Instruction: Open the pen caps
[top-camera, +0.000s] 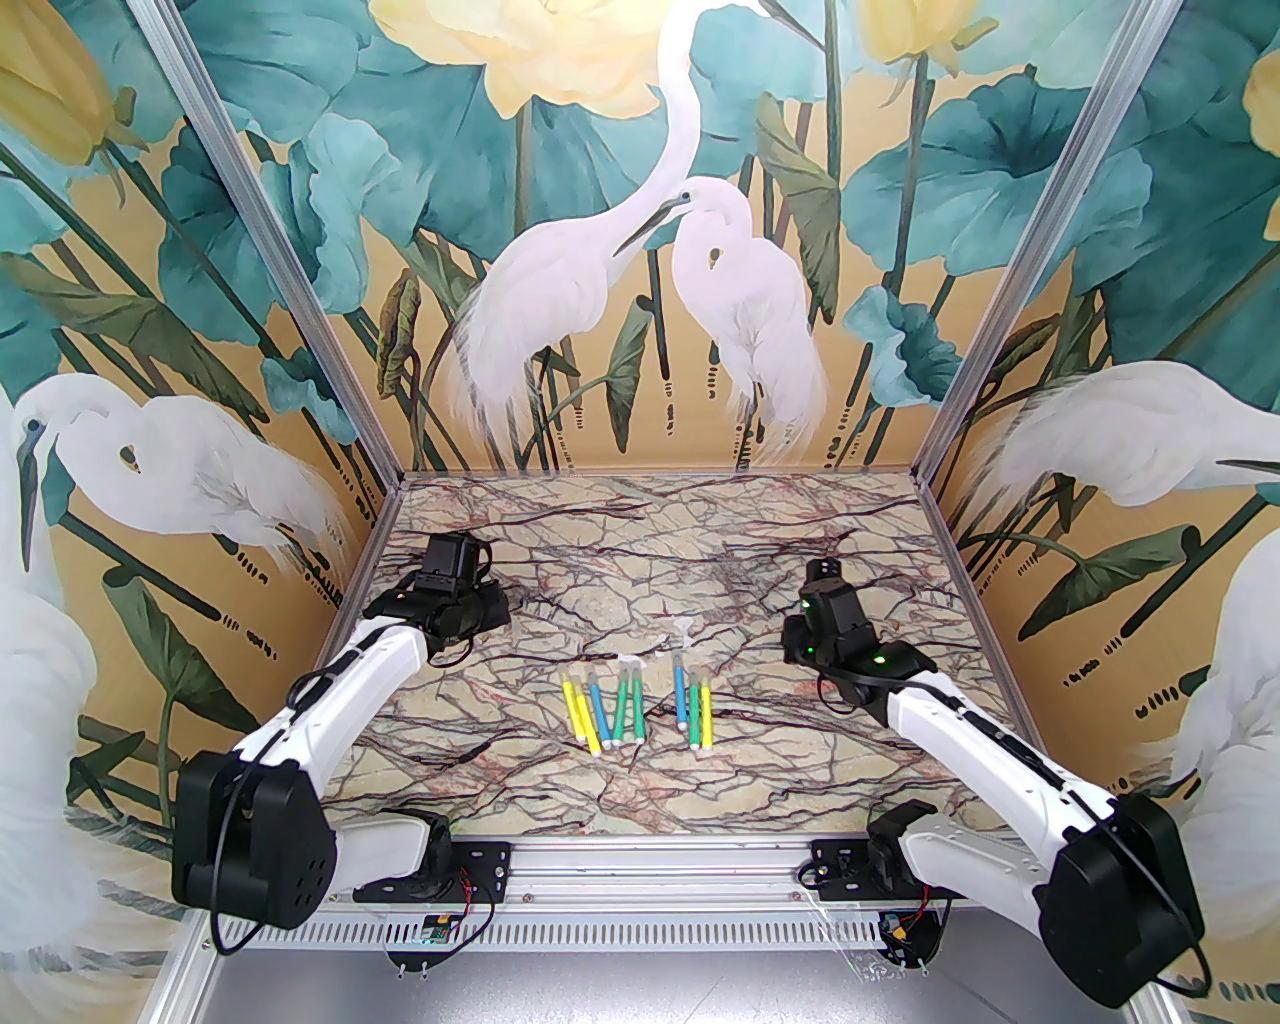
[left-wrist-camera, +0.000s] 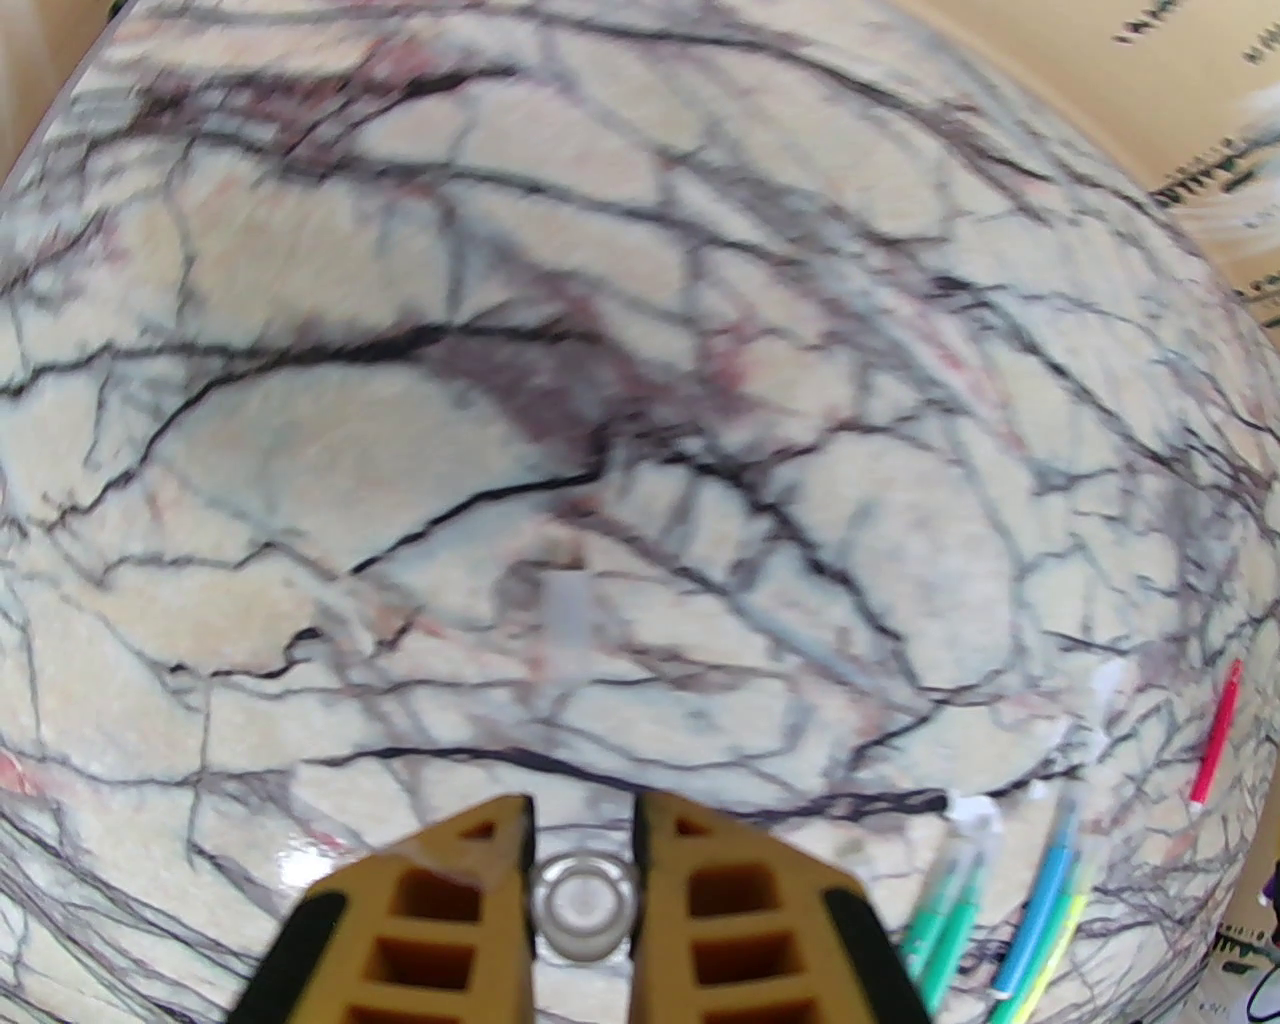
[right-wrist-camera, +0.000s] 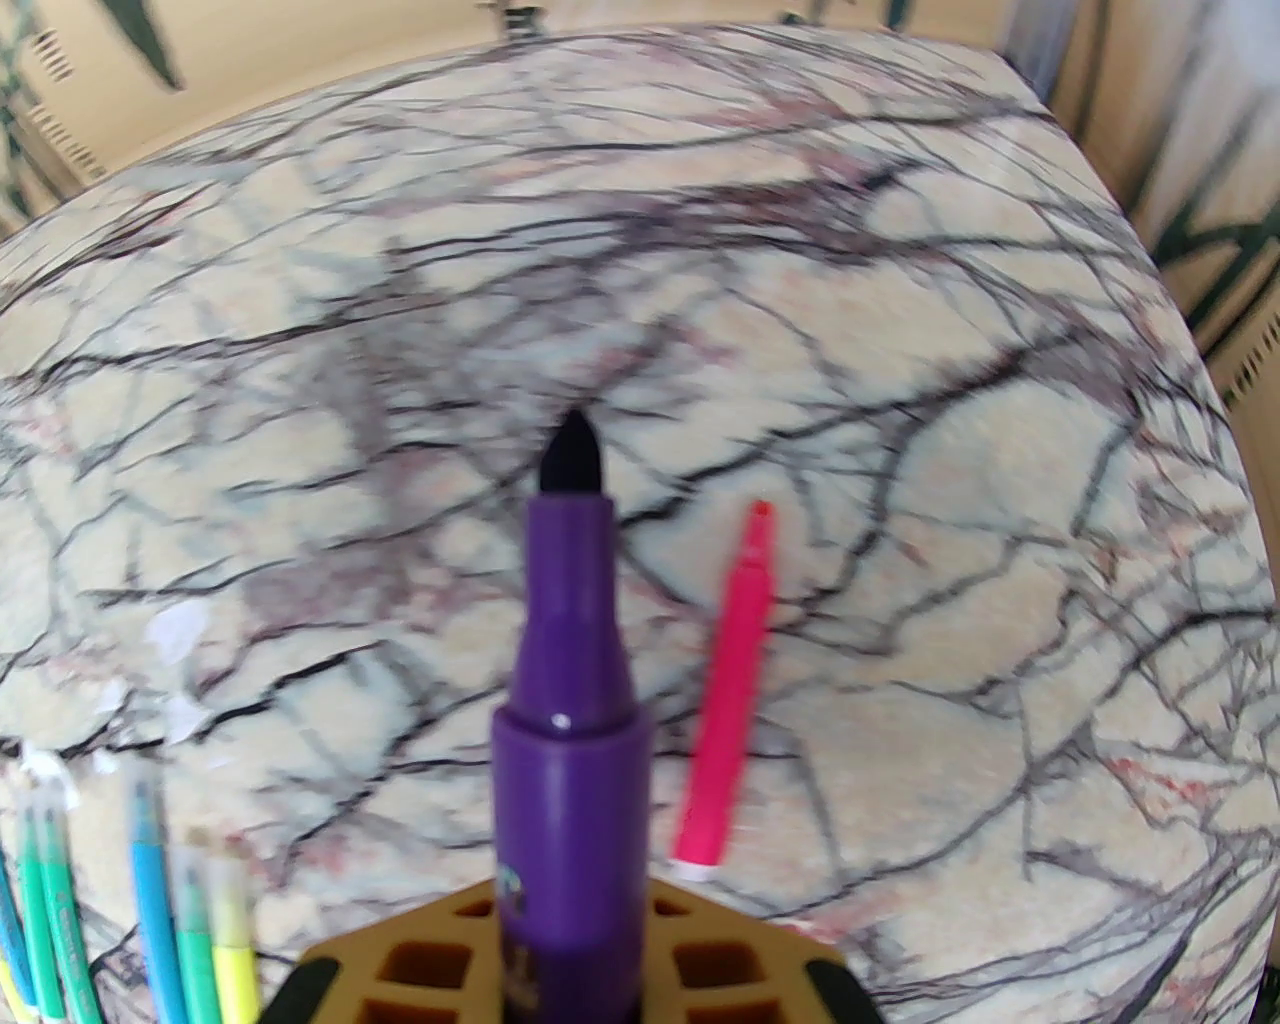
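Two parts of one pen were in my grip. My left jaws were drawn close on a pen cap (left-wrist-camera: 585, 905), seen end-on as a clear ring between the pads, over the table (left-wrist-camera: 400, 450). My right jaws were clamped round the thick barrel of the purple pen (right-wrist-camera: 570, 760), its dark tip bare and pointing away from me. A pink pen (right-wrist-camera: 728, 700) lay on the marble beyond it, tip also bare. The other pens (top-camera: 610, 712) lay in two short rows mid-table between my arms. As far as I could make out, their clear caps were on.

I judged these things very light and smooth. The cap was thin-walled and slippery, likely to squirt out or flex if squeezed hard, so a gentle pinch across its round wall suited it. The barrels looked stiff enough for a firmer hold, best taken on the wide coloured body behind the collar, leaving the capped end free. Lying so close together, each pen would need picking from above without nudging its neighbours.
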